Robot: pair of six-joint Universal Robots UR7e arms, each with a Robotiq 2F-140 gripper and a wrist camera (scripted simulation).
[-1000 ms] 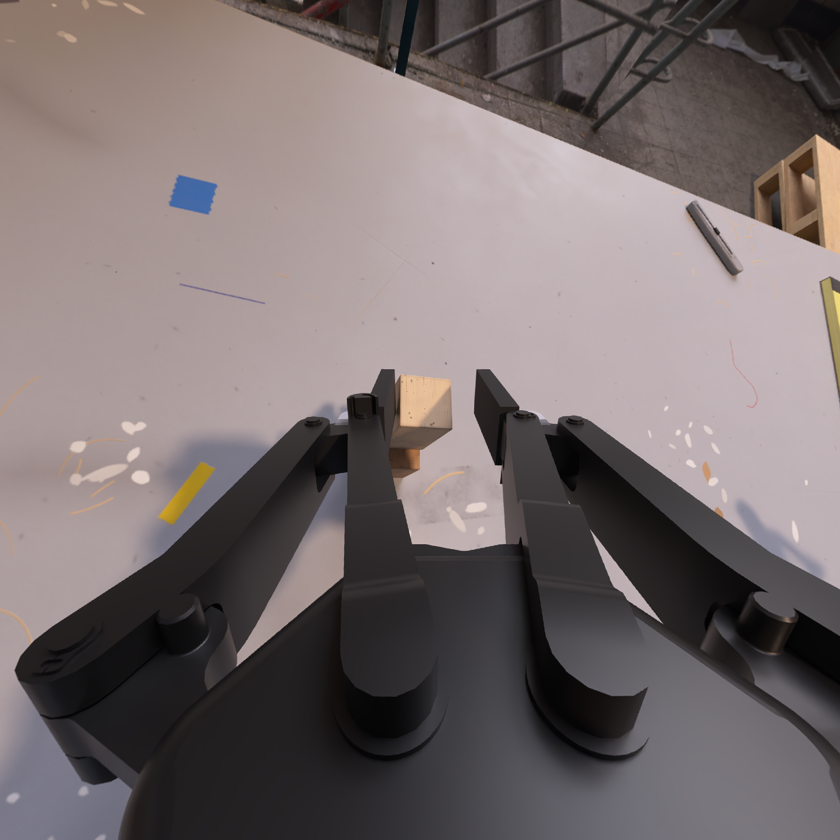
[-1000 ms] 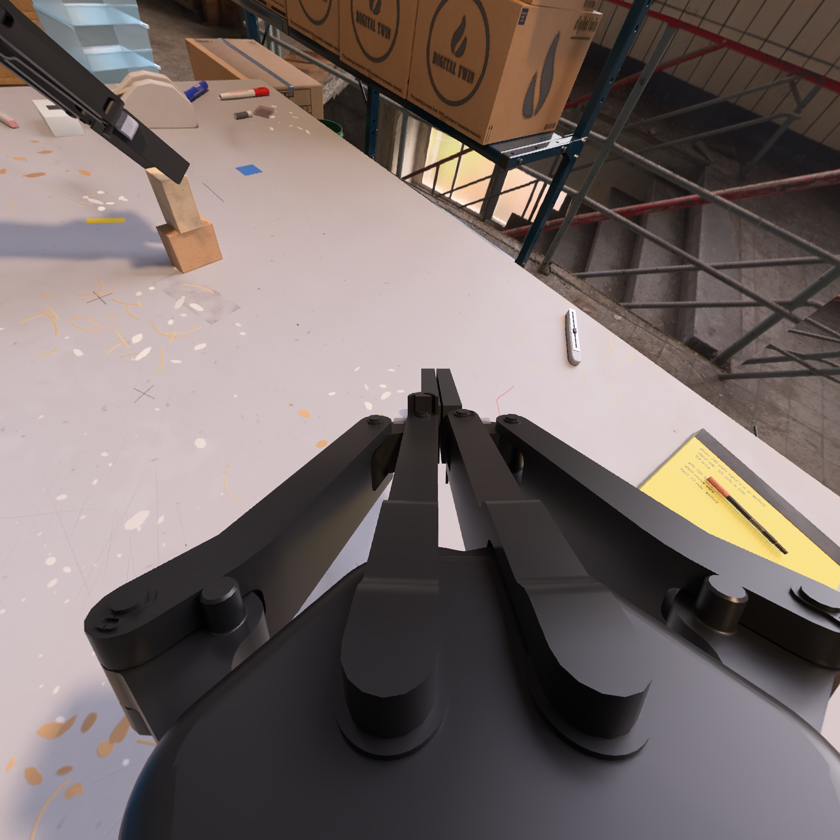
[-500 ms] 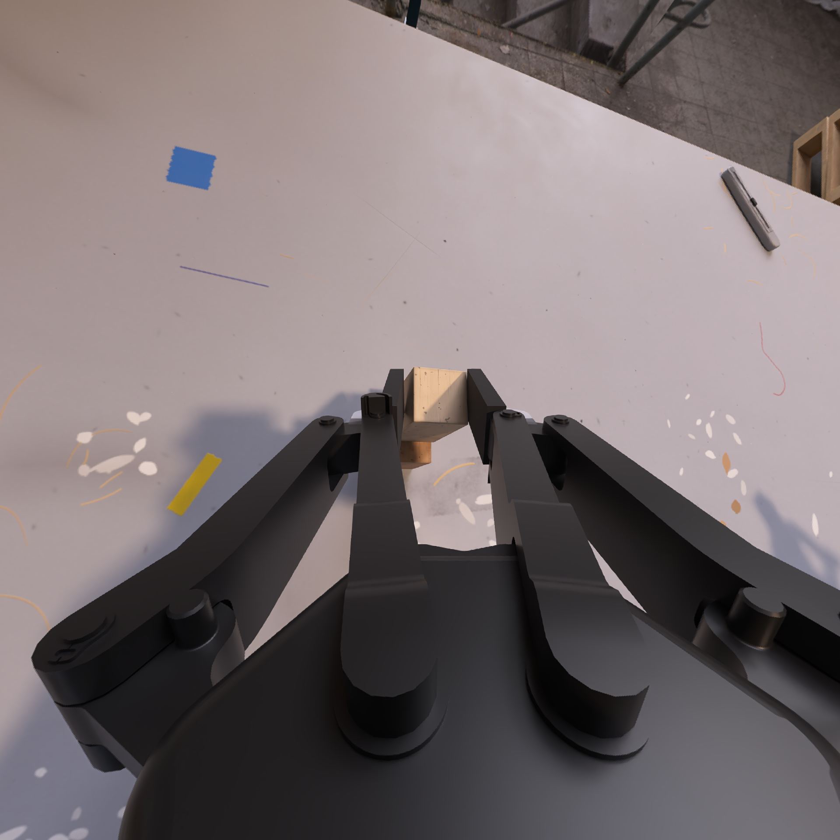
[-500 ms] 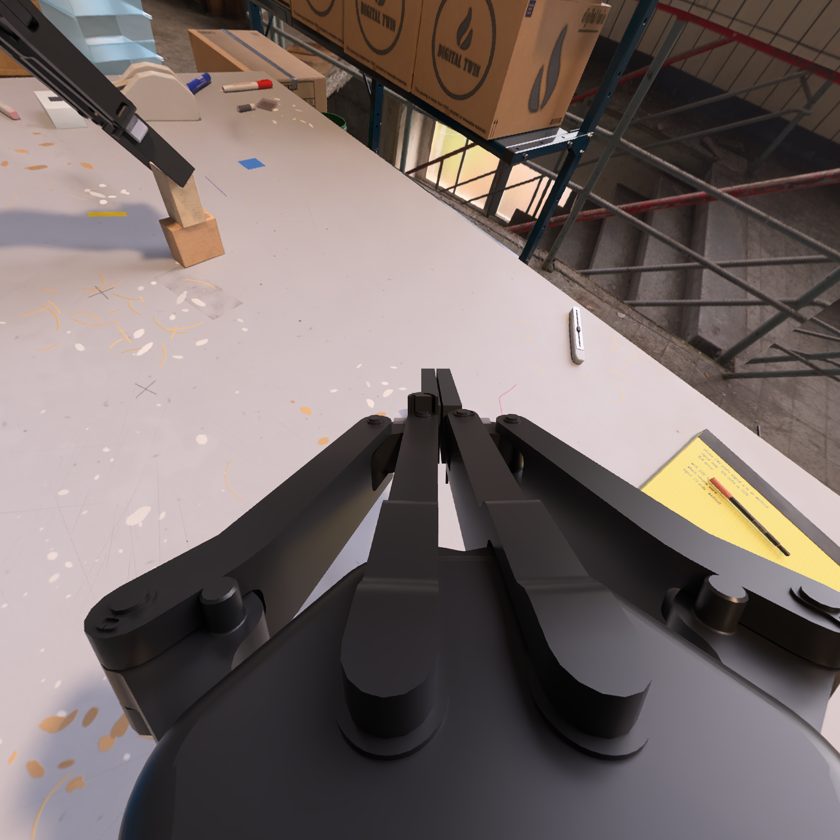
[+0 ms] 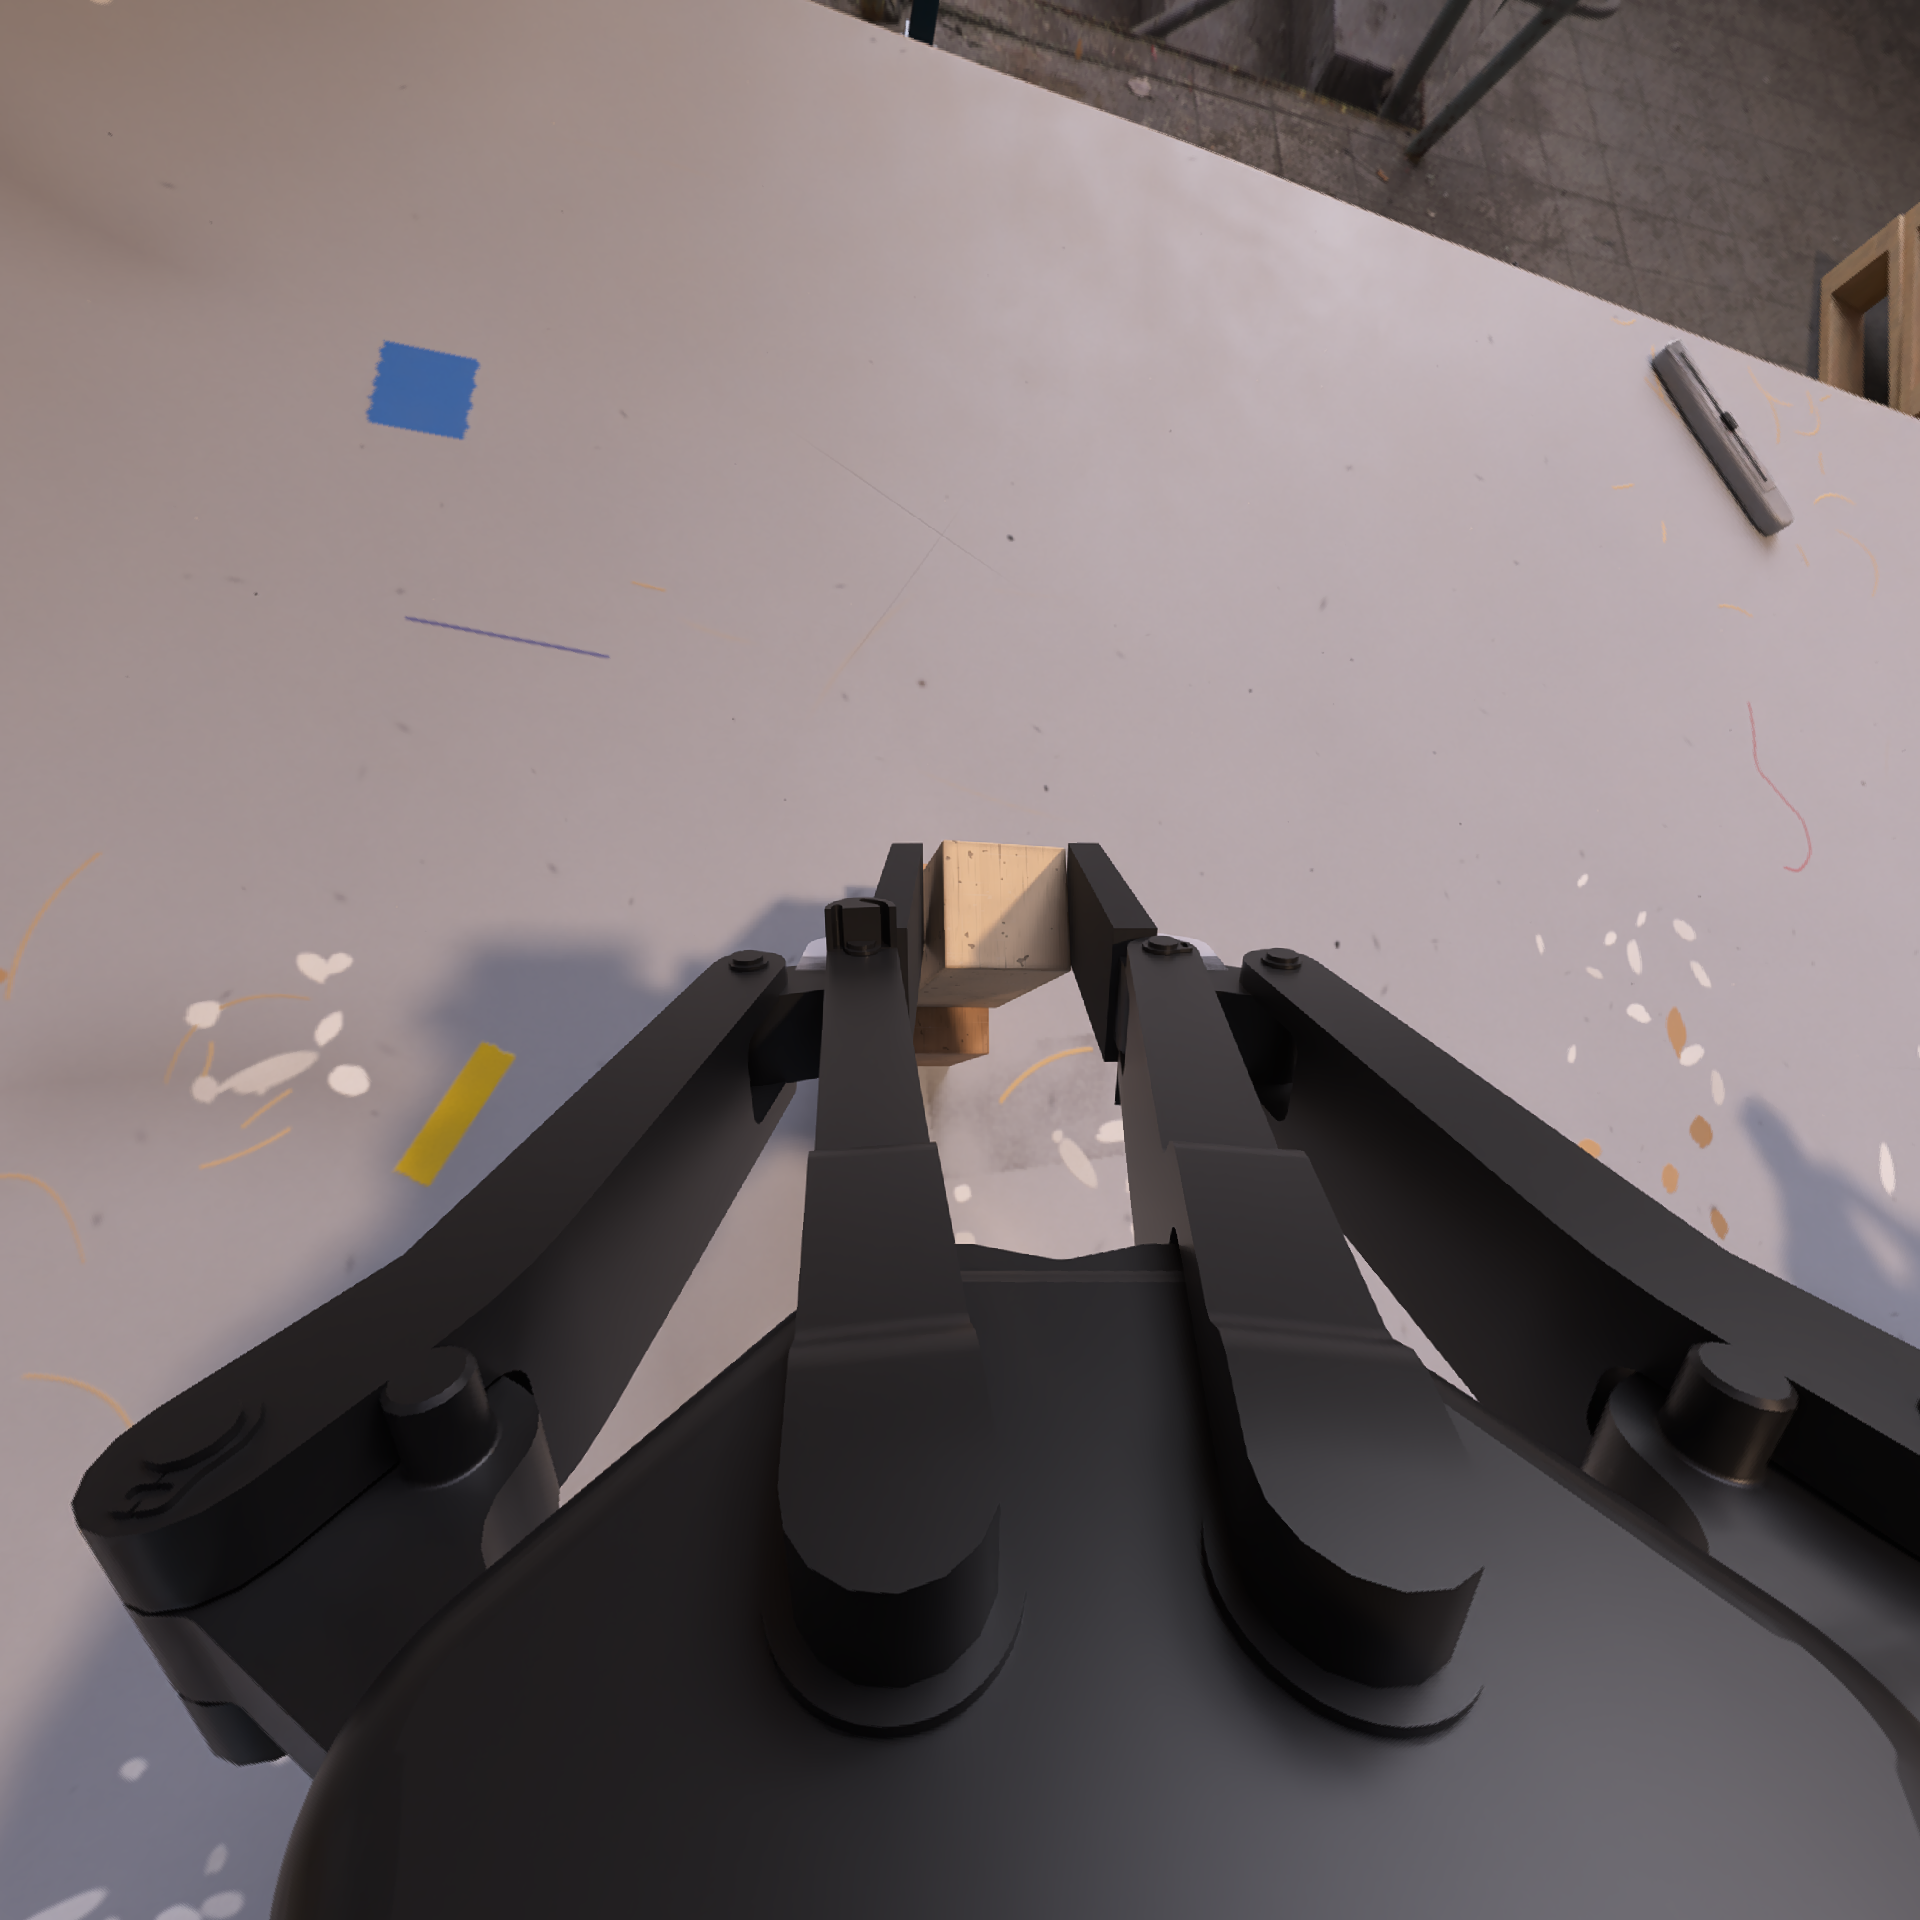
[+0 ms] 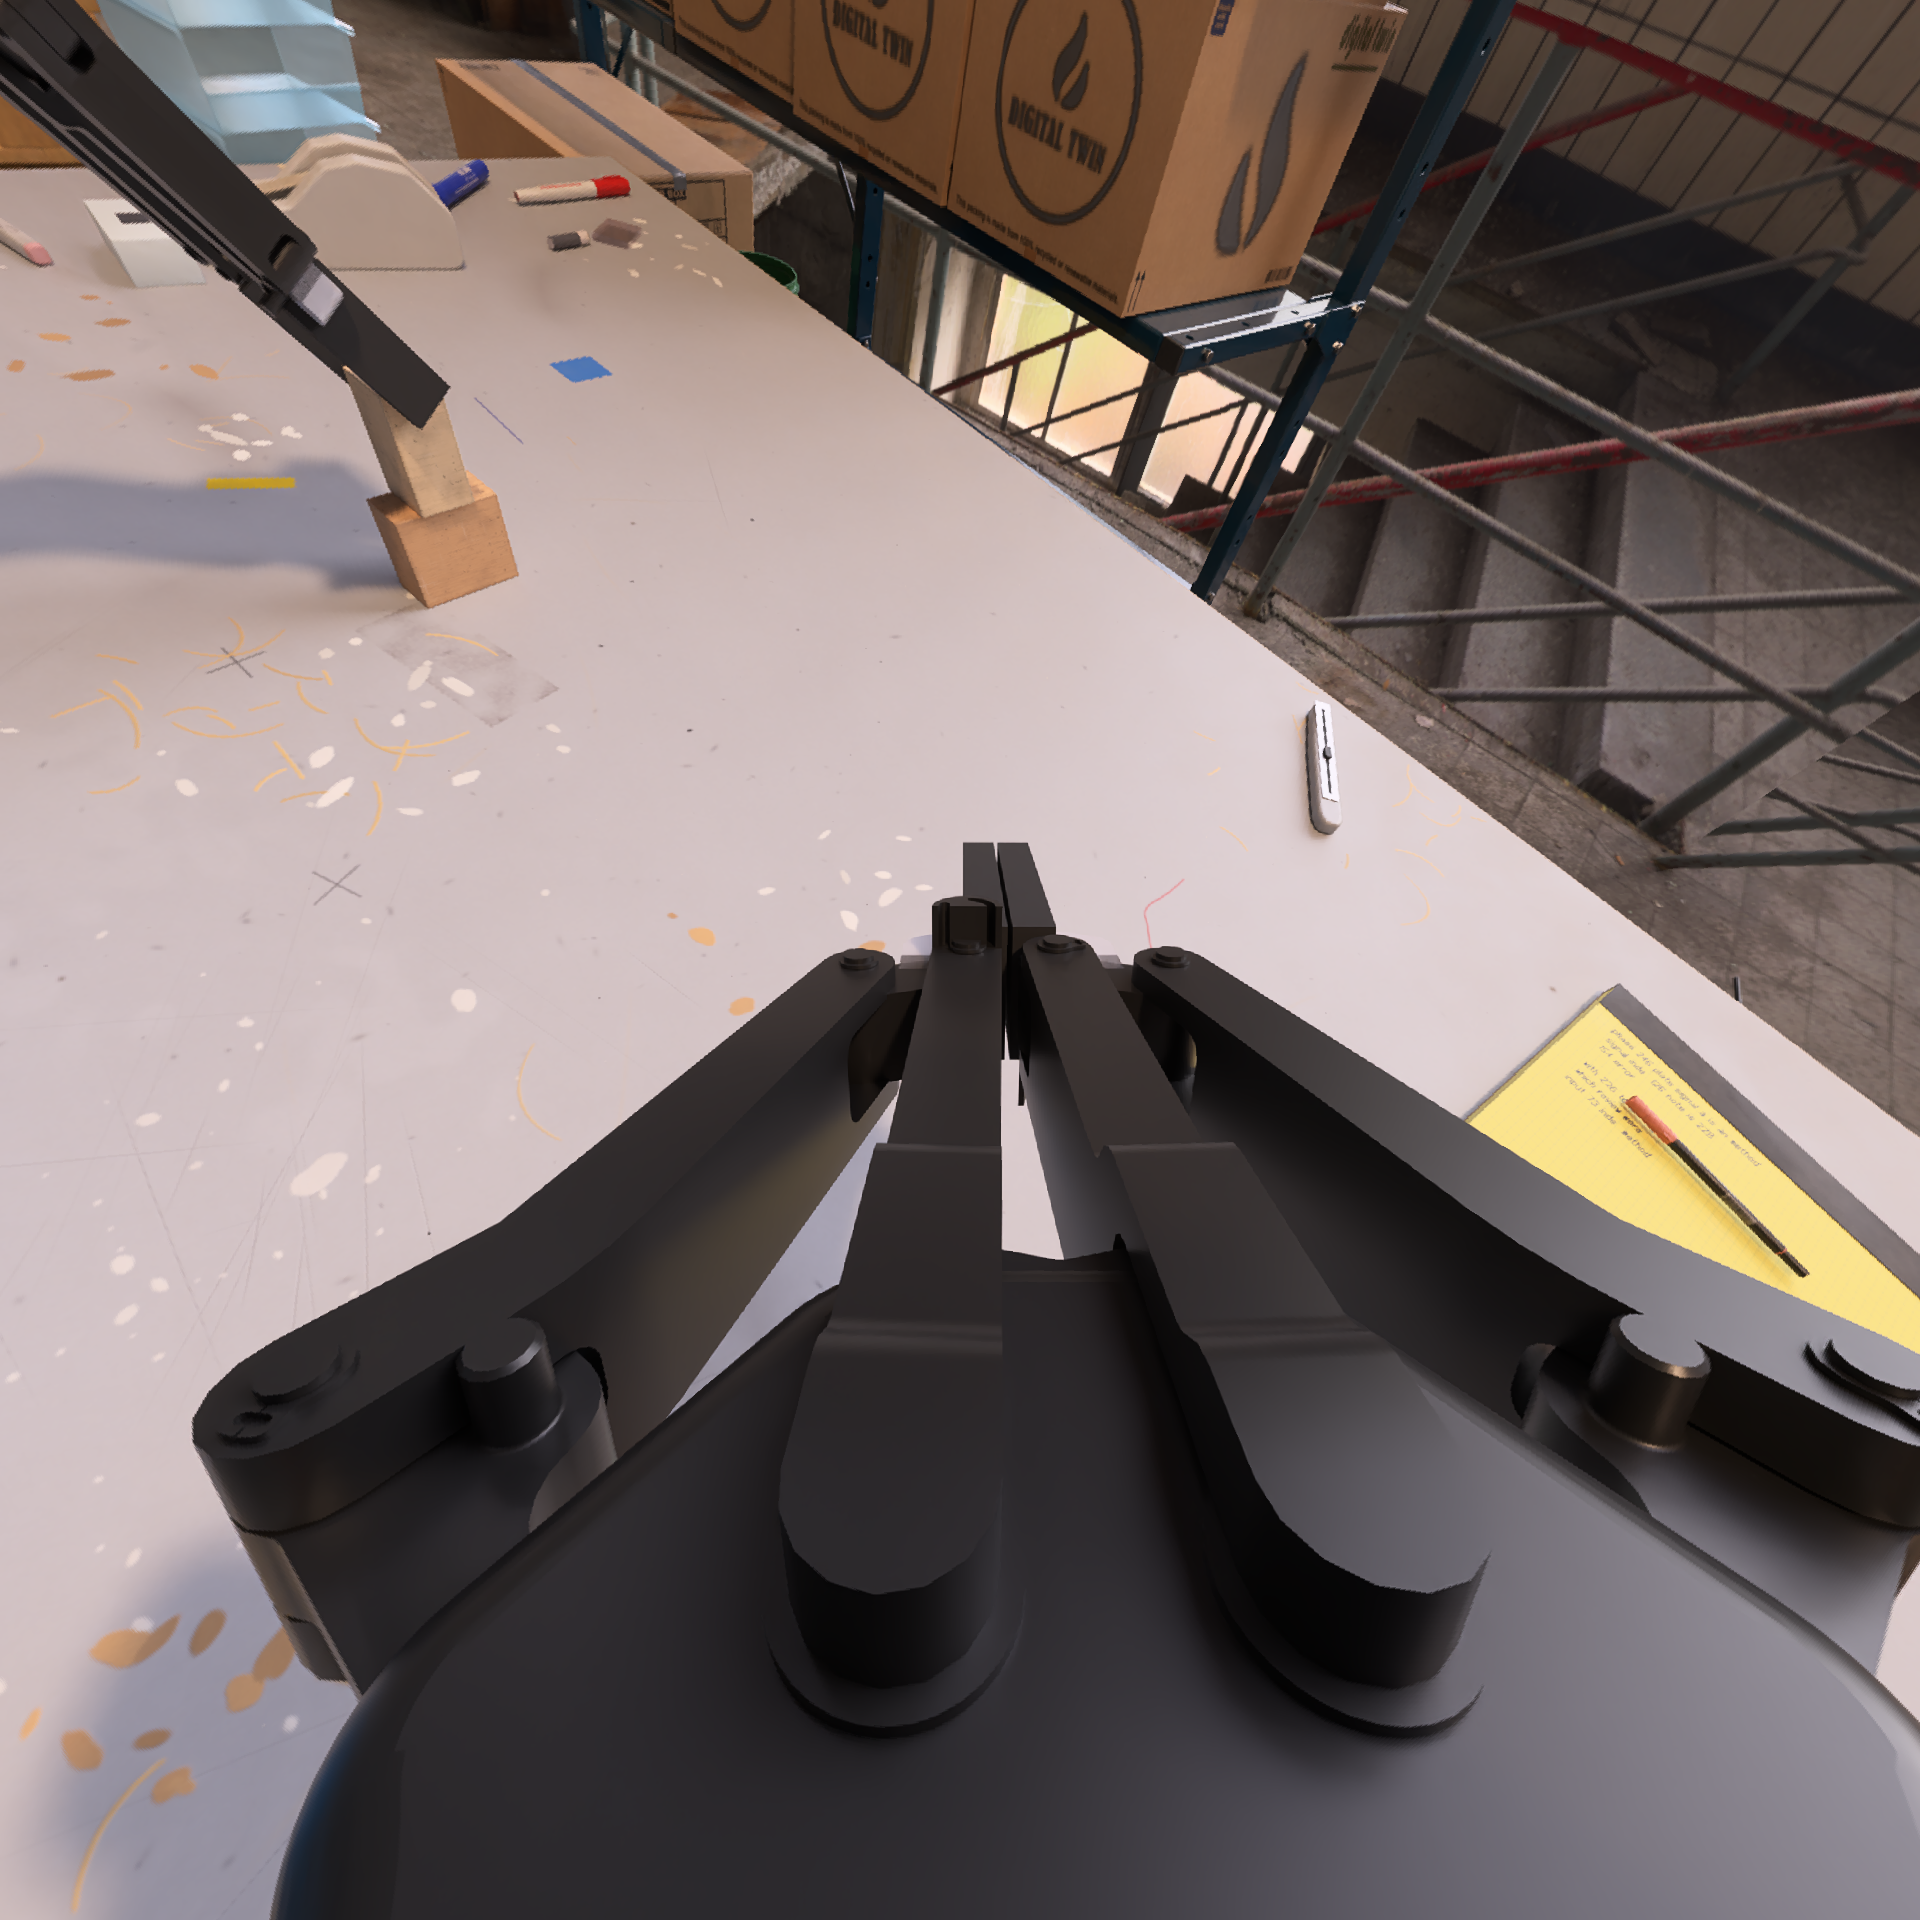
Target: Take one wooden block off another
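A pale wooden block [image 5: 995, 920] sits between my left gripper's [image 5: 994, 883] two pads, which are shut on its sides. Below it a darker tan block [image 5: 951, 1031] rests on the white table [image 5: 1039, 520], mostly hidden by the left finger. In the right wrist view the pale block [image 6: 416, 462] is tilted, its lower end touching the top of the tan block [image 6: 447, 545], with the left gripper's finger [image 6: 384, 364] over its top. My right gripper [image 6: 997, 868] is shut and empty above the table, far from the blocks.
A grey utility knife [image 5: 1720, 452] lies near the table's far edge. A yellow notepad with a pen [image 6: 1704, 1164] lies at the right. Blue tape [image 5: 423, 390] and yellow tape [image 5: 454, 1114] mark the table. Markers and small items [image 6: 571, 192] sit at the far end.
My left gripper went from open around the pale block to shut on it. The block stays tilted on the tan one. The right gripper has moved slightly.
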